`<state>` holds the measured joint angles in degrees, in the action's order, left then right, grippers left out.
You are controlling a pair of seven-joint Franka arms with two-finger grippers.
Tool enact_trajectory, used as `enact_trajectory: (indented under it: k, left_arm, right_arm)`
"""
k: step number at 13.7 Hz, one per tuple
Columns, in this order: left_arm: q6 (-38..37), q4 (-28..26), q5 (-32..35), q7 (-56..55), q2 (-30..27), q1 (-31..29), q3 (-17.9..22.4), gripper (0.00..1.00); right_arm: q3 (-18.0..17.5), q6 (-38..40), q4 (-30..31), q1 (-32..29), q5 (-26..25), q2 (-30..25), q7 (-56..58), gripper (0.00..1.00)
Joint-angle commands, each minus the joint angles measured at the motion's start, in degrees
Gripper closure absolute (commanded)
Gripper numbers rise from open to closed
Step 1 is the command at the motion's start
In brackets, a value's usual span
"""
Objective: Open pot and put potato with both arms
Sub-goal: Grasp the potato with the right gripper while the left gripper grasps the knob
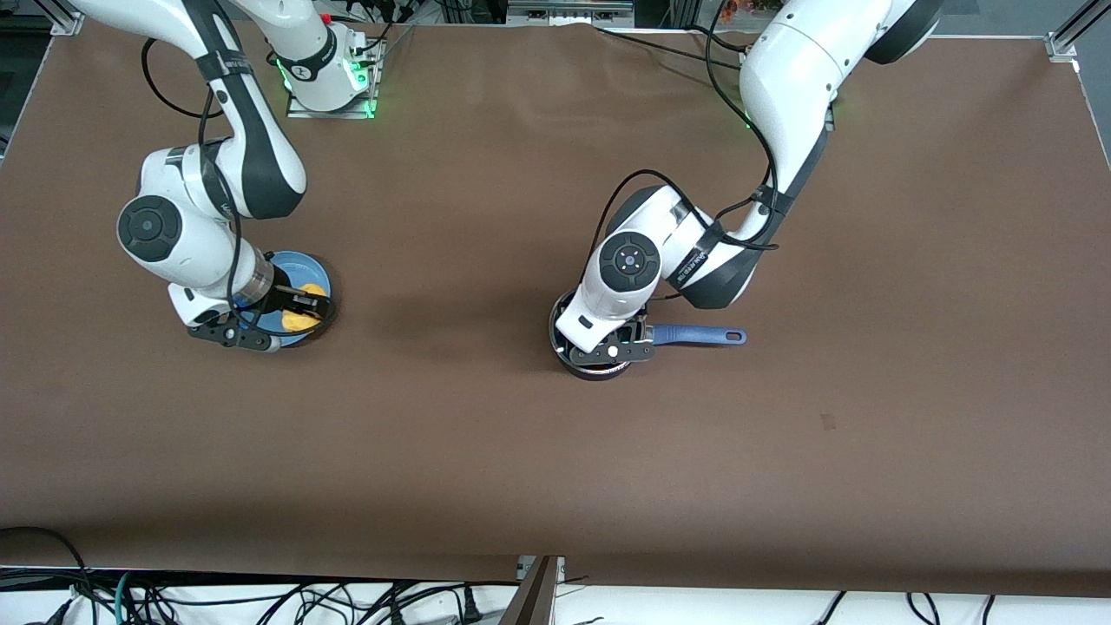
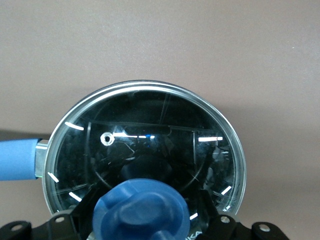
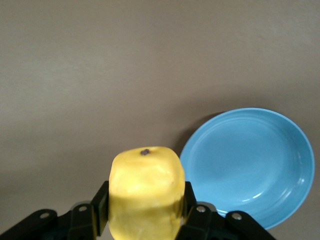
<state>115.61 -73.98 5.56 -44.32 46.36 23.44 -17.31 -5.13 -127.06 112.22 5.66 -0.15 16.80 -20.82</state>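
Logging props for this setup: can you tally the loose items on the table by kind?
Pot: 1
Glass lid: 1
Potato: 1
Blue plate: 1
Total: 4

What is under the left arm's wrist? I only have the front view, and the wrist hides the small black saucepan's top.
Observer: A round glass lid with a blue knob, sitting on the small black saucepan. The left gripper is down at that knob.
Operator: Does the right gripper hold the yellow lump?
Observer: Yes. The right wrist view shows its fingers pressing both sides of the lumpy yellow potato.
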Motion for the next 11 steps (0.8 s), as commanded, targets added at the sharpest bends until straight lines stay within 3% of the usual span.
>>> enact_trajectory:
  k: [1, 2, 3, 5, 7, 10, 11]
  left_arm:
    - [-2.1, 0.2, 0.9, -0.4, -0.8, 0.2, 0.3, 0.20]
    - [-2.1, 0.2, 0.9, -0.3, -0.8, 0.2, 0.3, 0.21]
    - [-2.1, 0.2, 0.9, 0.0, -0.7, 0.1, 0.3, 0.40]
    - [-2.2, 0.2, 0.9, 0.2, -0.8, -0.1, 0.3, 0.61]
    - [-2.2, 0.3, 0.9, 1.1, -0.9, -0.2, 0.3, 0.71]
    - [-4.1, 0.8, 0.9, 1.8, -1.4, -0.8, 0.3, 0.78]
    - [-5.1, 0.8, 0.9, 1.8, -2.5, -1.0, 0.3, 0.91]
  right_arm:
    - [-2.0, 1.2, -2.4, -0.1, 0.7, 0.5, -0.8, 0.61]
    - [-2.2, 1.2, -2.9, 0.1, 0.7, 0.7, -1.3, 0.61]
    - [-2.2, 1.2, -3.4, 0.7, 0.8, 0.9, -1.9, 0.61]
    - [-2.2, 1.1, -4.2, 2.0, 0.8, 1.0, -3.0, 0.61]
    - [-2.2, 1.1, -6.2, 4.3, 0.8, 2.3, -5.6, 0.61]
    - [-2.2, 1.2, -10.5, 7.6, 0.8, 5.0, -11.9, 0.61]
    - [-2.2, 1.2, -11.9, 8.7, 0.9, 5.7, -13.5, 0.61]
